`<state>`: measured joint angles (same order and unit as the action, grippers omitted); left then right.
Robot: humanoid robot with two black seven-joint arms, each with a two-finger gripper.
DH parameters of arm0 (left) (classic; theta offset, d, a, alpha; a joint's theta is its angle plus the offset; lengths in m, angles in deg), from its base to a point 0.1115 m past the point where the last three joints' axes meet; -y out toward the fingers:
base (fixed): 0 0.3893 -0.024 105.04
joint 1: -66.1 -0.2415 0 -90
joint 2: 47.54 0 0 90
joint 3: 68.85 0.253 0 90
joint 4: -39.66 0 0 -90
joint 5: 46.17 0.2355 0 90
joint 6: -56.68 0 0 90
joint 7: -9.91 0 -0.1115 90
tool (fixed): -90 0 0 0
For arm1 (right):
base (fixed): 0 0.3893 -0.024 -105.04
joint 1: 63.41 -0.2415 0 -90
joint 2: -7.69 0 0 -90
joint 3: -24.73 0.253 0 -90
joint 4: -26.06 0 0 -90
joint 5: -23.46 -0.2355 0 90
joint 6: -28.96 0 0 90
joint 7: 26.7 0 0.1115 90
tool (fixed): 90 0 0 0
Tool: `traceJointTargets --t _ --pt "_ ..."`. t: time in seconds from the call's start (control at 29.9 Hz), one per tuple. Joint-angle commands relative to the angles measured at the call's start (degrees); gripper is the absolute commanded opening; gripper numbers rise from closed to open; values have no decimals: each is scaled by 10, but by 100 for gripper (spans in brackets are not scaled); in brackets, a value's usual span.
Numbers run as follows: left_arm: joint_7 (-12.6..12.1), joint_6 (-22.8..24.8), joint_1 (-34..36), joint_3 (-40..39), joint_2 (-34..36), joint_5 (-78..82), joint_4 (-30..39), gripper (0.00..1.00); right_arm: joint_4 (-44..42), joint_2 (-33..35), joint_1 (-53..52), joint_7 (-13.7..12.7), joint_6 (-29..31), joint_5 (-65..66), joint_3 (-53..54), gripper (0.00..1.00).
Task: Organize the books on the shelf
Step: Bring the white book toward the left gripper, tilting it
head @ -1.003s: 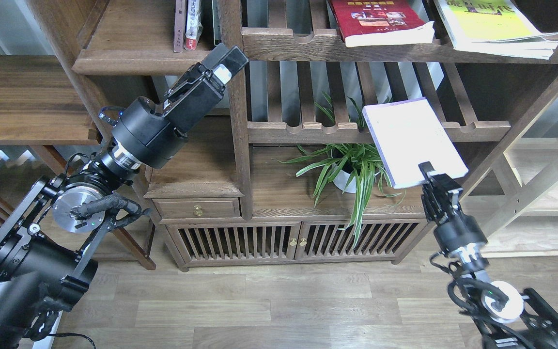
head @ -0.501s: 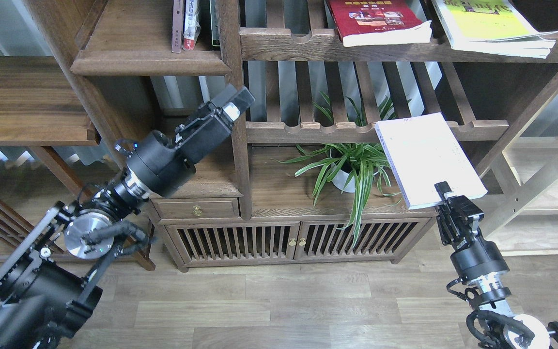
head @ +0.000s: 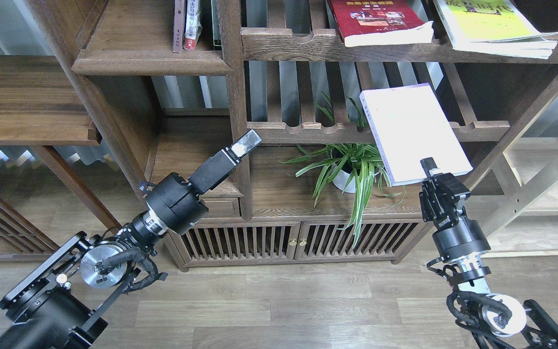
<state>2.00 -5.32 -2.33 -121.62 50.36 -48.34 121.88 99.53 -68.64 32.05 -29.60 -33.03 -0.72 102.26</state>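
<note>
Clamped only at its lower edge by the right pincer (head: pixel 429 169), the pale lavender-white paperback book (head: pixel 412 131) could pivot and slip free.

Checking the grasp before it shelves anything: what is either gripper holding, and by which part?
The right gripper pinches the pale lavender-white book at its near bottom edge. The left gripper holds nothing visible.

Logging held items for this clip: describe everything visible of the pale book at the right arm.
The pale lavender-white paperback shows a plain, nearly blank cover with a thin lavender spine edge along its left side. It is closed and tilted, held up in the air before the slatted rack, above the potted plant. The right gripper pinches its lower edge; nothing else visibly touches it.
</note>
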Motion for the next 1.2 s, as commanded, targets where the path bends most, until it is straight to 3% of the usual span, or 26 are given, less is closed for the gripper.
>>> traceJointTargets --t 0.0,0.27,0.6,0.74,0.84,1.17 --pt "1 0 -1 14 -4 -69 -22 98 1 -7 -6 0 0 0 -5 3" --pt "1 0 11 21 -36 -134 -98 99 1 -41 -22 0 0 6 -52 3" --pt "-3 0 21 24 -45 -139 -133 99 1 -117 -55 -1 0 64 -84 3" --pt "-37 0 38 23 -56 -159 -158 99 1 -125 -60 -1 0 73 -102 3" --pt "-88 0 39 24 -58 -194 -165 99 1 -125 -57 -1 0 75 -114 3" --pt "-112 0 54 21 -53 -200 -174 99 4 -122 -55 -6 0 76 -159 3"
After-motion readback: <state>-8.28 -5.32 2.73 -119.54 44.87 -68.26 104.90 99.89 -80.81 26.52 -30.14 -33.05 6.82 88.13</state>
